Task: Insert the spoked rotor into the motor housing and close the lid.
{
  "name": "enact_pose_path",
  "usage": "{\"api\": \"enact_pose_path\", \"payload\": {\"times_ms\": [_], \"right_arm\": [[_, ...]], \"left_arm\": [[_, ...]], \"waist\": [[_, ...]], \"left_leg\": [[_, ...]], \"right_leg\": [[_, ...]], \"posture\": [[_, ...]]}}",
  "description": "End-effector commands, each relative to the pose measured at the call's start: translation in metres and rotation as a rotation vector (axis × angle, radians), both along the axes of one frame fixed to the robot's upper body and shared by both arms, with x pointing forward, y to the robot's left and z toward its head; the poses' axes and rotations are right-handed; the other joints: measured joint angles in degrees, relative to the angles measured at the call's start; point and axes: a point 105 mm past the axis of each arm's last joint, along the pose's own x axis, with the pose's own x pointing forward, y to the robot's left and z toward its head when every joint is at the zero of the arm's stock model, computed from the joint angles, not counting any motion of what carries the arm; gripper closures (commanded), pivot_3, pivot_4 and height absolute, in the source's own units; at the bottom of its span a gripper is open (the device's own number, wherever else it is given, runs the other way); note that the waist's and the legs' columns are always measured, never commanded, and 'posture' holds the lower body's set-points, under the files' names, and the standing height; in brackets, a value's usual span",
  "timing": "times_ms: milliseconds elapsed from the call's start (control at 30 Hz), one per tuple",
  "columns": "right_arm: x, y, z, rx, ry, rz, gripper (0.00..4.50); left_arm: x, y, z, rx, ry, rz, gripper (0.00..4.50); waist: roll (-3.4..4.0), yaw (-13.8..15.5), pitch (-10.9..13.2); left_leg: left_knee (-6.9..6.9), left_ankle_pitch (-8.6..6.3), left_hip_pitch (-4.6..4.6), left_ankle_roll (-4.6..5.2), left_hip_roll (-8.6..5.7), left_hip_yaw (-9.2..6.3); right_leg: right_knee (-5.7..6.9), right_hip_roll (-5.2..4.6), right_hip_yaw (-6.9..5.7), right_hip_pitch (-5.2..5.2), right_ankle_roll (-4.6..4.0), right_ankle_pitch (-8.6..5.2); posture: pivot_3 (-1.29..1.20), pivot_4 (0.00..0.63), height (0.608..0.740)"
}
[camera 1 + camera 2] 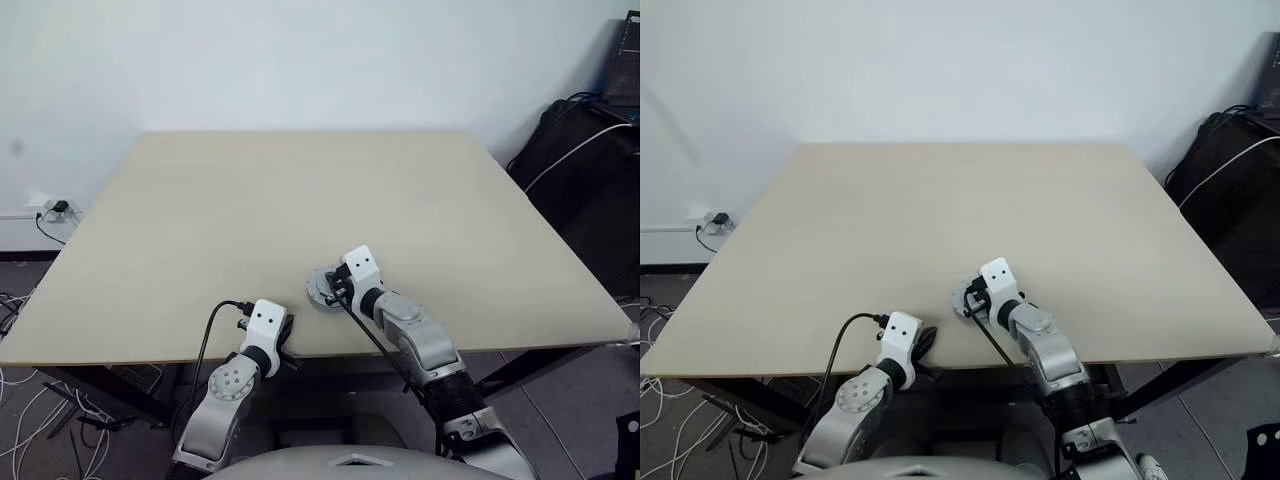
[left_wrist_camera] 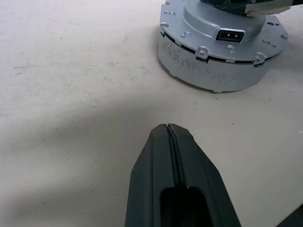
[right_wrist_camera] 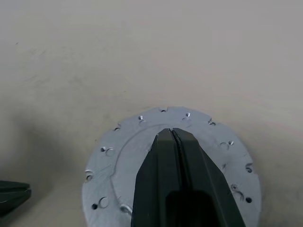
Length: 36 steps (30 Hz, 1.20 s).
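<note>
The lid (image 3: 118,156), a round silvery-grey disc with small holes round its rim, lies smooth face up near the table's front edge. It caps a grey round body (image 2: 208,75), with a dark seam between the two. The spoked rotor is hidden, and so is the inside of the motor housing. My right gripper (image 3: 171,130) is shut, its tips resting on the raised middle of the lid (image 1: 320,289). My left gripper (image 2: 168,126) is shut with nothing in it, a short way to the left of the lid and apart from it, just above the table.
The beige table (image 1: 300,200) stretches bare behind and to both sides of the lid. Its front edge runs just under my left gripper (image 1: 284,338). Dark bags and cables (image 1: 590,160) sit off the table's right side, and a wall socket (image 1: 50,208) on the left.
</note>
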Motion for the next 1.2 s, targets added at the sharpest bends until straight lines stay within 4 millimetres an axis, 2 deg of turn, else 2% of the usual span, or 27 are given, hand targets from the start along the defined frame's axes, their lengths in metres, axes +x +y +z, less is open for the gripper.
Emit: {"api": "enact_pose_path", "payload": {"times_ms": [33, 133, 267, 533, 700, 967, 1200], "right_arm": [[-0.003, 0.0, 0.003, 0.016, -0.012, -0.001, 4.46], [-0.002, 0.003, 0.03, 0.128, -0.105, 0.011, 4.46], [-0.012, 0.003, 0.053, 0.202, -0.202, 0.068, 4.46], [-0.041, -0.005, 0.072, 0.207, -0.38, 0.113, 4.46], [-0.051, -0.01, 0.066, 0.26, -0.325, 0.117, 4.46], [-0.061, -0.024, 0.042, 0.195, -0.22, 0.08, 4.46], [-0.065, -0.024, 0.04, 0.203, -0.198, 0.079, 2.27]], "left_arm": [[0.005, -0.004, 0.015, -0.022, -0.055, -0.008, 4.5], [0.005, -0.004, 0.015, -0.022, -0.057, -0.007, 4.5], [0.005, -0.004, 0.016, -0.02, -0.06, -0.002, 4.5], [0.007, -0.002, 0.016, -0.007, -0.072, 0.008, 4.5], [0.011, 0.004, 0.02, 0.026, -0.12, 0.026, 4.5], [0.022, 0.019, 0.036, -0.013, -0.262, 0.116, 4.5], [0.023, 0.024, 0.034, -0.022, -0.279, 0.138, 4.5]], "waist": [[-0.01, -0.01, -0.01], [-0.01, 0.02, 0.03], [0.03, 0.06, 0.09], [-0.01, 0.23, 0.14], [-0.06, 0.29, 0.18], [-0.04, 0.86, 0.19], [-0.07, 0.85, 0.19]], "left_leg": [[0.0, 0.0, 0.0, 0.0, 0.04, 0.0], [0.0, 0.0, -0.04, 0.0, 0.05, 0.0], [0.0, -0.01, -0.2, 0.01, 0.02, 0.0], [0.0, -0.02, -0.18, 0.03, -0.04, -0.01], [0.0, -0.02, -0.14, 0.03, 0.07, 0.01], [0.0, -0.03, -0.16, 0.03, 0.17, 0.02], [0.01, -0.03, -0.15, 0.03, 0.16, 0.06]], "right_leg": [[0.0, 0.0, 0.0, 0.0, 0.0, 0.0], [0.0, 0.0, 0.0, -0.02, 0.0, 0.0], [-0.02, 0.0, 0.01, -0.17, 0.0, 0.0], [-0.04, 0.0, -0.01, -0.15, 0.24, -0.14], [-0.03, 0.0, 0.0, -0.12, 0.26, -0.16], [-0.05, -0.04, 0.0, -0.14, 0.01, -0.02], [-0.04, -0.03, -0.01, -0.13, 0.19, -0.13]], "posture": [[0.0, 0.0, 0.74], [0.0, 0.0, 0.74], [0.0, 0.0, 0.74], [0.0, 0.0, 0.74], [0.0, 0.0, 0.74], [0.0, 0.0, 0.74], [0.0, 0.0, 0.74]]}}
